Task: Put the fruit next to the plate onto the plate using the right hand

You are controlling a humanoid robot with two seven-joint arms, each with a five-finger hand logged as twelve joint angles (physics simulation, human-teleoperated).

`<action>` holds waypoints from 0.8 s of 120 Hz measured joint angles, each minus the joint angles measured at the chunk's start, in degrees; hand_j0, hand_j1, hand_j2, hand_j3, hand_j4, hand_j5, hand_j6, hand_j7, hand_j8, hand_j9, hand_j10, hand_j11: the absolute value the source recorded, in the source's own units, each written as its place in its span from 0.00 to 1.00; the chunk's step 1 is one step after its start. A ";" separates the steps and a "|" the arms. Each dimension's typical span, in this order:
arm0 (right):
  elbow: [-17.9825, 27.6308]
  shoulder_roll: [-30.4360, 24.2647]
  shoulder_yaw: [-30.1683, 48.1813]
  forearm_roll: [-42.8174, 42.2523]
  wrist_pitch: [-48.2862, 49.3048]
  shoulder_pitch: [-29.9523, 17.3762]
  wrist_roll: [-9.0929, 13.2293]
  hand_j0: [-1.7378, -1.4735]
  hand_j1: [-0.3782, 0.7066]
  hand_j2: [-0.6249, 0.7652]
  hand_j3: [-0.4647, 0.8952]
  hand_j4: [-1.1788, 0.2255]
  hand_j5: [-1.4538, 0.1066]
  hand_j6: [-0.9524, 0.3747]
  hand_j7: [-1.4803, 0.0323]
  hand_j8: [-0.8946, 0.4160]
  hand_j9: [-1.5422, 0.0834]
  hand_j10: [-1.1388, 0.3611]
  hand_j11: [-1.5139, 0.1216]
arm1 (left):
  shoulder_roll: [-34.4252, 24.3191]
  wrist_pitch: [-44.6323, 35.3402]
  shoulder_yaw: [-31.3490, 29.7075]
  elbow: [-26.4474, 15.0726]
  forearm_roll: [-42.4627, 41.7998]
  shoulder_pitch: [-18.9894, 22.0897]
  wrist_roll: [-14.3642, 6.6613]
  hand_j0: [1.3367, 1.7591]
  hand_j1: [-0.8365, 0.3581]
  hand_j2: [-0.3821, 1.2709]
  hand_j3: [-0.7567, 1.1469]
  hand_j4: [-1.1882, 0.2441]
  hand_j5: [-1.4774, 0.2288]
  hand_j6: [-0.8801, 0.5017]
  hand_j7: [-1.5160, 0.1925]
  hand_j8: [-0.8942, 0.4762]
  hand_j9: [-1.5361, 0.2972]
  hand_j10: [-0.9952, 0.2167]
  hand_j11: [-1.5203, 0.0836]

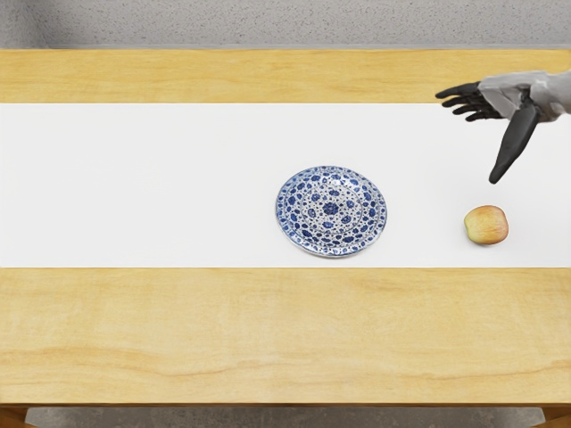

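A yellow-red apple (486, 225) lies on the white runner, to the right of the blue-and-white patterned plate (331, 210) and apart from it. Nothing lies on the plate. My right hand (489, 111) comes in from the right edge, up and behind the apple, well clear of it. Its dark fingers (464, 96) are spread toward the left and the thumb points down toward the runner. The hand holds nothing.
The white runner (143, 183) crosses the wooden table (268, 330) from left to right. A grey floor strip shows beyond the table's far edge.
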State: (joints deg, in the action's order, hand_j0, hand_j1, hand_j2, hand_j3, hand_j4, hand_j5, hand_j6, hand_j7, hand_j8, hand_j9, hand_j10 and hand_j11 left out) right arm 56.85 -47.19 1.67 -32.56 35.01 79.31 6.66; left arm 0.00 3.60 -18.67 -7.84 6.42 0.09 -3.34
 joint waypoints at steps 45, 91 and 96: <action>17.70 -7.38 3.94 3.08 0.01 4.24 22.33 0.30 0.06 0.45 0.34 0.82 0.91 0.69 0.96 0.66 0.93 0.74 0.90 | 0.00 0.00 0.01 0.00 0.00 0.00 0.00 0.76 0.75 0.26 0.40 0.66 0.68 0.46 0.70 0.47 0.66 0.62 0.75; 30.73 -7.42 4.29 -12.18 -7.82 -0.40 28.19 0.30 0.06 0.45 0.34 0.82 0.91 0.69 0.95 0.66 0.93 0.74 0.90 | 0.00 0.00 0.00 -0.01 0.00 0.00 0.00 0.76 0.75 0.26 0.40 0.66 0.68 0.46 0.70 0.47 0.66 0.62 0.75; 30.84 -6.26 4.23 -15.21 -11.10 -2.02 28.24 0.30 0.06 0.45 0.34 0.82 0.91 0.69 0.95 0.66 0.93 0.74 0.90 | 0.00 0.00 0.00 0.00 0.00 0.00 0.00 0.76 0.75 0.26 0.40 0.66 0.68 0.46 0.70 0.47 0.66 0.62 0.75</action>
State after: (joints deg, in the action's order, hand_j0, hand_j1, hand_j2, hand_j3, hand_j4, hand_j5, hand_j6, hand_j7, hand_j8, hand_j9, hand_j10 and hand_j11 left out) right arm 87.68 -53.46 5.90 -47.77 23.90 77.29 34.90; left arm 0.00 3.60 -18.68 -7.84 6.42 0.09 -3.34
